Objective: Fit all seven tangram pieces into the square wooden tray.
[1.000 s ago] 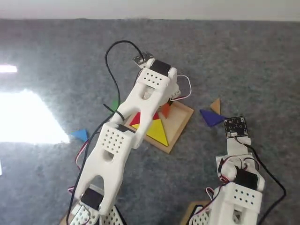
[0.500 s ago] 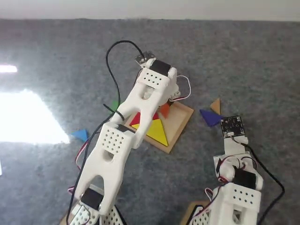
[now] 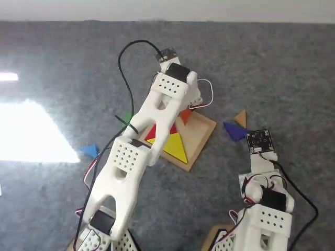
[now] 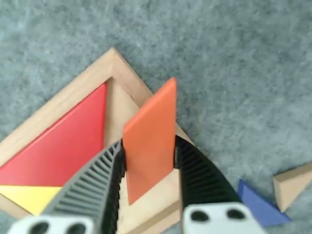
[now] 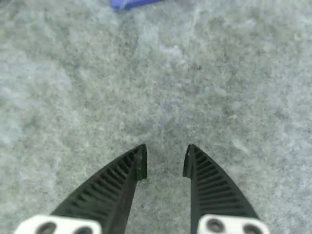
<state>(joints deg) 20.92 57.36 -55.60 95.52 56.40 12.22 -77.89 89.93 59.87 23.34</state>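
Note:
The square wooden tray [image 3: 204,137] [image 4: 73,95] lies mid-table and holds a red triangle [image 4: 63,141] [image 3: 152,133] and a yellow triangle [image 3: 175,146] [image 4: 24,197]. My left gripper [image 4: 148,151] is shut on an orange piece [image 4: 150,139] [image 3: 185,115], held flat above the tray's far corner. To the right of the tray lie a dark blue triangle [image 3: 234,130] [image 4: 261,207] [image 5: 131,3] and a bare wood triangle [image 3: 241,118] [image 4: 295,183]. My right gripper [image 5: 165,163] hovers open over bare cloth just short of the blue triangle.
A light blue triangle [image 3: 90,150] lies on the grey cloth at the left, beside a bright glare patch [image 3: 29,130]. A green piece [image 3: 126,117] peeks out behind the left arm. Wooden blocks [image 3: 214,238] sit under the arm bases at the front.
The left arm has lifted and shifted slightly farther back with the orange piece. The right arm crept forward toward the blue triangle, then held still.

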